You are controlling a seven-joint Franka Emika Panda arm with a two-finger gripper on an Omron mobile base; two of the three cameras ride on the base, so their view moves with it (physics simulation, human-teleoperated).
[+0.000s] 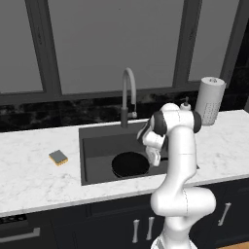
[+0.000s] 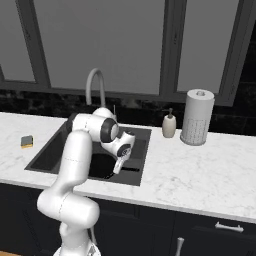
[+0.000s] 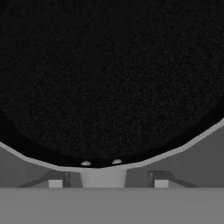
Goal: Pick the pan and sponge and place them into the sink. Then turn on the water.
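Observation:
The black pan (image 1: 130,164) lies flat on the floor of the dark sink (image 1: 97,143), toward its front right. In the hand view the pan (image 3: 109,78) is seen from close above. Its handle stub (image 3: 103,177) sits between my fingertips, with a gap on each side. My gripper (image 3: 108,183) is open and hangs low in the basin over the handle end (image 1: 154,160) (image 2: 118,167). The sponge (image 1: 58,157) (image 2: 27,141), grey over yellow, rests on the counter left of the sink (image 2: 50,155). No water runs from the arched faucet (image 1: 127,92) (image 2: 95,82).
A paper towel roll (image 1: 210,99) (image 2: 197,116) and a soap dispenser (image 1: 185,103) (image 2: 169,125) stand on the white marble counter right of the basin. Dark windows run behind the counter, and drawers sit below its front edge.

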